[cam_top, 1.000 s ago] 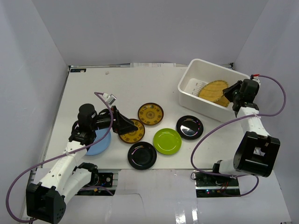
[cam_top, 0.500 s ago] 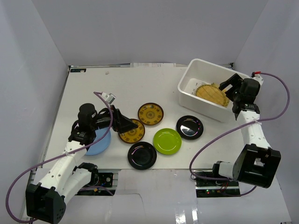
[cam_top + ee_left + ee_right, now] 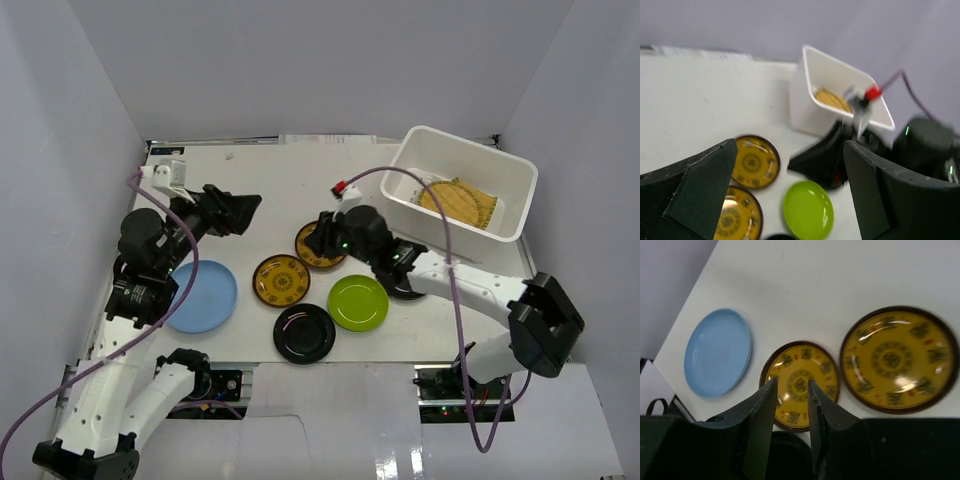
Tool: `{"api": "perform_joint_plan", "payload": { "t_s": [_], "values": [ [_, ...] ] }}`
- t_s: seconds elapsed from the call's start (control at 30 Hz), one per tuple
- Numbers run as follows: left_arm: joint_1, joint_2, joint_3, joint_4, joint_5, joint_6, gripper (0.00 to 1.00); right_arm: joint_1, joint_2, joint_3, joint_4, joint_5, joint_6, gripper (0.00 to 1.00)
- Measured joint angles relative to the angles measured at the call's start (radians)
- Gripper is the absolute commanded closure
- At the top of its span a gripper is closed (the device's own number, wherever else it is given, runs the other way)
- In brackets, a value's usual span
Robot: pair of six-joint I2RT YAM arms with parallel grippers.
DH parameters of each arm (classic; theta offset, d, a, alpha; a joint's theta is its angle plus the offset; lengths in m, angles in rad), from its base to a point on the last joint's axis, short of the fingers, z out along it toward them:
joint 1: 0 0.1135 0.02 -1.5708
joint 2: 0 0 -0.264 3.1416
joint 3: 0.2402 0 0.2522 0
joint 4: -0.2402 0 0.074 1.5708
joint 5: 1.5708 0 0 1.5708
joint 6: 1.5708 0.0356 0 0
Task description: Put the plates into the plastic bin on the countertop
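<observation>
Brown-rimmed plate [image 3: 797, 365] partly hidden behind right fingers [image 3: 762, 410].

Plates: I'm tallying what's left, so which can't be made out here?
Top view: one black plate mostly hidden under the right arm.
Top view: yellow woven plates in the plastic bin overlap; count unclear.
Right wrist view: other black plate hidden behind the right gripper.

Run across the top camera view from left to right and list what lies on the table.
In order: light blue round plate → nearer brown-rimmed plate with a yellow patterned centre → lime green round plate → white rectangular plastic bin, holding yellow woven-look plates.
</observation>
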Motion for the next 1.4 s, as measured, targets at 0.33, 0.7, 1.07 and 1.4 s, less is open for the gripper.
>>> {"api": "perform_joint_plan", "payload": {
  "t_s": [0.33,0.7,1.07,1.4],
  "values": [
    [-0.005,-0.102,0.068,-0.044,-0.512,0.012,0.02,0.325,0.459,0.309,0.017,0.13,0.032,0.36],
    [-0.031,-0.195,-0.11,0.013,-0.669,0.045,0.02,0.354,0.884,0.844,-0.18,0.16,-0.091,0.37],
    [-0.04,-0.216,-0.11,0.045,-0.658,0.061,0.02,0.373,1.042,0.967,-0.298,0.125,-0.13,0.7],
    [-0.04,-0.216,-0.11,0.059,-0.647,0.072,0.02,0.374,1.024,0.969,-0.204,0.119,-0.08,0.92]
  ]
}}
